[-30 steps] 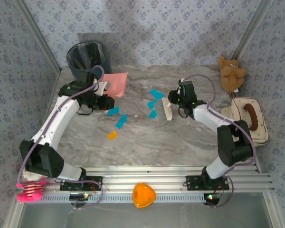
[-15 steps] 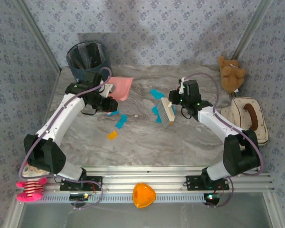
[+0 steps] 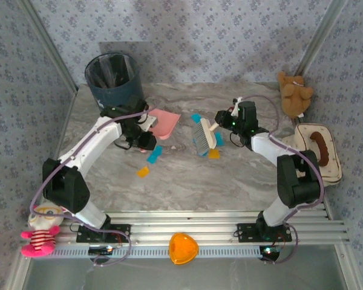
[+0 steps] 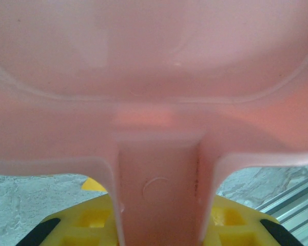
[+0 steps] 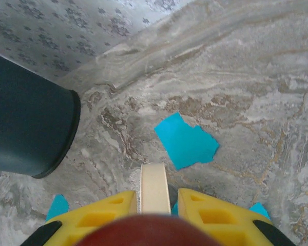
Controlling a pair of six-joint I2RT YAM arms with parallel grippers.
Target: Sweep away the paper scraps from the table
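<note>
Pink plastic dustpan [image 3: 166, 120] is clamped by its handle in the left gripper [image 3: 147, 126]; the left wrist view shows that handle seated between the yellow fingers [image 4: 92, 221]. Closed on the cream handle of the brush [image 3: 202, 138] is the right gripper [image 3: 221, 123].

The paper scraps are loose on the table [image 3: 248, 181], mid-surface:
- one cyan scrap [image 3: 196, 117] lies between the dustpan's mouth and the brush, on the far side
- a cyan pair [image 3: 155, 153] and an orange scrap [image 3: 143, 172] lie near-side of the dustpan
- a second orange scrap [image 3: 214, 153] sits just right of the brush head

Governing relation: the dustpan lies to the left of the brush, and the brush head's long axis runs roughly far-to-near, broadside to the pan. A leftward stroke is judged correct. The right arm is nearer the far cyan scrap. The right-hand orange scrap lies behind the bristles and would need a fresh placement. Whether the pan's lip touches the table cannot be told
</note>
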